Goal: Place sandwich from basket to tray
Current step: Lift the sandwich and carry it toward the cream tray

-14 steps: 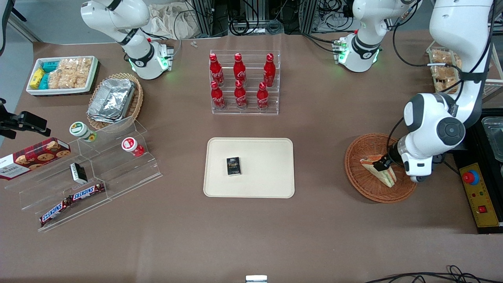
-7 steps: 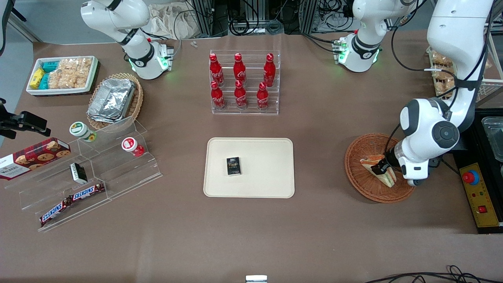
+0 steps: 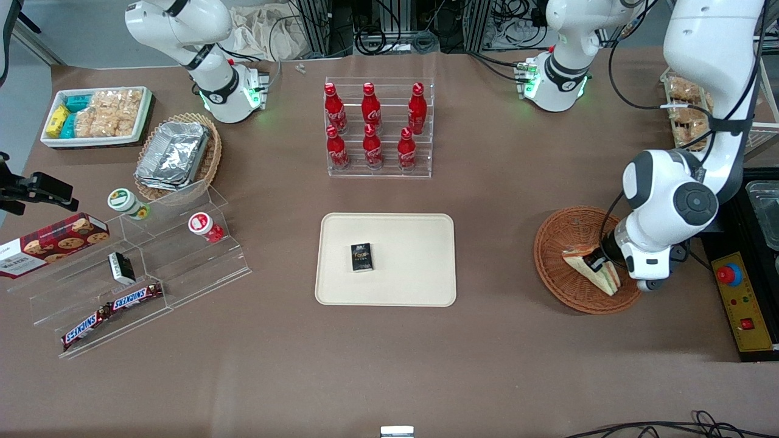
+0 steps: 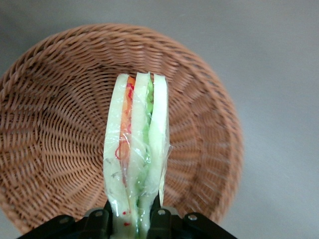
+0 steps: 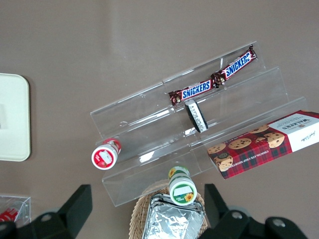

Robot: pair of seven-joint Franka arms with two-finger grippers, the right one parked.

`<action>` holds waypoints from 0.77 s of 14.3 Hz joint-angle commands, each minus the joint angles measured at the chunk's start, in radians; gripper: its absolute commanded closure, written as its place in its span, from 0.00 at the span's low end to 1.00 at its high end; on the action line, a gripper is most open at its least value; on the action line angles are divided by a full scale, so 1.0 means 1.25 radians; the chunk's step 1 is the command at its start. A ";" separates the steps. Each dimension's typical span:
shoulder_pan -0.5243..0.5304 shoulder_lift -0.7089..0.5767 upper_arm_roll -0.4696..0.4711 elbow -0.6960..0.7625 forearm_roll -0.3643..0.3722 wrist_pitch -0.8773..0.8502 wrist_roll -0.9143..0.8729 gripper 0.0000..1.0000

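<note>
Gripper (image 3: pixel 595 263) clamped on the sandwich (image 4: pixel 135 149), over the basket (image 3: pixel 563 234).

Its fingers (image 4: pixel 94 219) pinch the wrapped wedge's wide end, held on edge above the wicker. The tray (image 3: pixel 420 243) lies well apart, toward the parked arm's end, carrying a small black box (image 3: pixel 361 257).

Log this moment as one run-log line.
phase: grasp | claw: shut on sandwich, over basket | sandwich: wrapped, held on edge | tray: holds only a small dark box
</note>
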 commanded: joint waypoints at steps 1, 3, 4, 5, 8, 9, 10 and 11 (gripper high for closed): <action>0.003 -0.022 -0.055 0.117 0.046 -0.169 -0.008 1.00; 0.001 0.008 -0.115 0.250 0.051 -0.304 0.035 1.00; 0.000 0.027 -0.150 0.311 0.051 -0.365 0.039 1.00; 0.000 0.054 -0.194 0.359 0.053 -0.407 0.034 1.00; -0.002 0.143 -0.334 0.390 0.123 -0.419 0.034 1.00; -0.004 0.190 -0.385 0.394 0.166 -0.413 0.033 1.00; -0.013 0.246 -0.429 0.412 0.215 -0.397 0.031 1.00; -0.027 0.287 -0.452 0.423 0.254 -0.388 0.030 1.00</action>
